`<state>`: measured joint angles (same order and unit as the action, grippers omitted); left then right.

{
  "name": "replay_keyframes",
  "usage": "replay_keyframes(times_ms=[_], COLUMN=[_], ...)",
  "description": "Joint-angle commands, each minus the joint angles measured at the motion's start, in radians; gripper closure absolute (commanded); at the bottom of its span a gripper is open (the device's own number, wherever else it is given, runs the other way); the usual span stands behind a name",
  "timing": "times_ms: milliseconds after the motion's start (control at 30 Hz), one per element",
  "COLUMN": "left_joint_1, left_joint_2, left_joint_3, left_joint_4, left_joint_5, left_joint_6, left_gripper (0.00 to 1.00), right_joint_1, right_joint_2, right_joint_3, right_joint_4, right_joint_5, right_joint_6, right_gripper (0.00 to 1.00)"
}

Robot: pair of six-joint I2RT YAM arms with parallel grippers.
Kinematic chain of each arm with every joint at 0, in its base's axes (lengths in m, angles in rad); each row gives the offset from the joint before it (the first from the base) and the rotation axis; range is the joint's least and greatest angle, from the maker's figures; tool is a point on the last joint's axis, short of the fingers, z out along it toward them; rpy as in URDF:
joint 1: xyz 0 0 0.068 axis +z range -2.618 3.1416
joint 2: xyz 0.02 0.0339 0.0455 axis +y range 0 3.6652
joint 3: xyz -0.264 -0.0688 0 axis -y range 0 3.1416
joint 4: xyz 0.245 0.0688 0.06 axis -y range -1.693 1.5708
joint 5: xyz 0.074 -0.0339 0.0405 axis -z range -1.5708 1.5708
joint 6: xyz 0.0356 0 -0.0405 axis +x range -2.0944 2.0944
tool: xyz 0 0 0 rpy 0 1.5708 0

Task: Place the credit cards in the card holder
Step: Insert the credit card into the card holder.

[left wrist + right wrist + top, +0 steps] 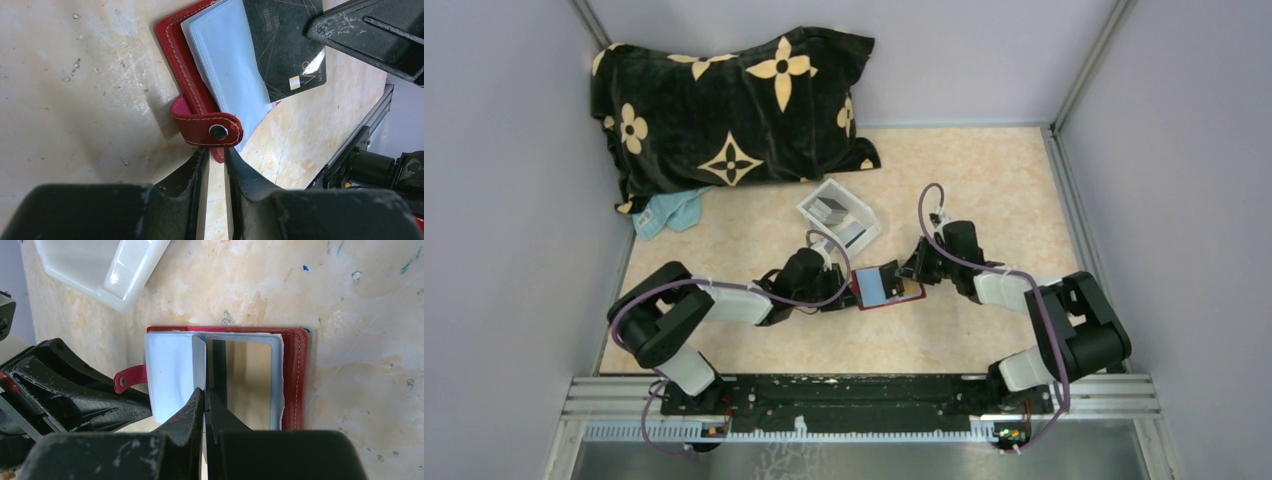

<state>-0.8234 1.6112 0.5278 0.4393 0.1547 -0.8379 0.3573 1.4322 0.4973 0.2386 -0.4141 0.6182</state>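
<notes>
Table: the table is pale beige, marbled and scuffed.
Room: plain lilac-grey walls close three sides. A metal rail at 6 o'clock carries both arm bases.
Far corner: a black pillow with tan flowers lies at 11 o'clock. A light blue cloth is tucked against its near edge.
Tray: the white tray sits just past the table's middle, toward 12 o'clock. Grey cards lie inside it.
Holder: the red holder lies open and flat at the table's middle, at 5 o'clock from the tray. Its clear sleeves face up and its snap strap is folded over.
Left gripper: the left gripper is at 9 o'clock of the holder. Its jaws stand a narrow slit apart, and the holder's red edge beside the strap sits at the mouth of that slit. It cannot be told whether they pinch it.
Right gripper: the right gripper is at 3 o'clock of the holder. Its jaws are closed tight, with the tips above the sleeves.
Card: a dark card with a gold chip is held aslant over the sleeves by the right gripper. The card's far edge runs between the right gripper's tips, which grip it.
Hidden: in the right wrist view one sleeve shines like a mirror, and its contents are unclear. The cards in the tray are too small to count.
</notes>
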Motion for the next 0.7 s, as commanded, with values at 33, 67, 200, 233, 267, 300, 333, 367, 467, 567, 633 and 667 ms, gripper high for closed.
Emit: replay_keyframes(times_ms=[33,67,200,233,267,300,333,367,467,567,633,667], left_joint_1=[-0.006,-0.006,-0.007,-0.007,-0.008,-0.008,-0.008,-0.008,-0.010,-0.014,-0.017,-0.019], left_joint_2=[0.035,0.034,0.036,0.037,0.039,0.040,0.042,0.044,0.054,0.065,0.073,0.076], left_joint_3=[-0.003,-0.003,-0.001,0.000,0.000,0.000,0.000,0.000,0.004,0.010,0.015,0.018], left_joint_4=[-0.099,-0.100,-0.103,-0.103,-0.103,-0.103,-0.103,-0.102,-0.099,-0.099,-0.099,-0.100], left_joint_5=[-0.041,-0.041,-0.041,-0.041,-0.040,-0.040,-0.041,-0.041,-0.037,-0.033,-0.032,-0.032], left_joint_6=[0.024,0.023,0.025,0.025,0.026,0.026,0.025,0.026,0.025,0.023,0.022,0.023], left_gripper=[0.76,0.76,0.76,0.76,0.76,0.76,0.76,0.76,0.77,0.77,0.77,0.77], right_joint_1=[-0.005,-0.005,-0.005,-0.005,-0.005,-0.004,-0.004,-0.004,-0.004,-0.004,-0.004,-0.004], right_joint_2=[-0.036,-0.039,-0.058,-0.069,-0.080,-0.093,-0.104,-0.114,-0.127,-0.120,-0.116,-0.118], right_joint_3=[0.000,-0.004,-0.019,-0.021,-0.022,-0.024,-0.021,-0.017,-0.013,-0.018,-0.030,-0.035], right_joint_4=[-0.015,-0.014,-0.009,-0.013,-0.017,-0.024,-0.035,-0.046,-0.068,-0.064,-0.052,-0.045], right_joint_5=[0.044,0.046,0.055,0.060,0.066,0.072,0.078,0.083,0.091,0.090,0.090,0.088], right_joint_6=[-0.028,-0.026,-0.016,-0.015,-0.016,-0.017,-0.019,-0.024,-0.030,-0.028,-0.023,-0.021], right_gripper=[1.00,1.00,1.00,1.00,1.00,1.00,1.00,1.00,1.00,1.00,1.00,1.00])
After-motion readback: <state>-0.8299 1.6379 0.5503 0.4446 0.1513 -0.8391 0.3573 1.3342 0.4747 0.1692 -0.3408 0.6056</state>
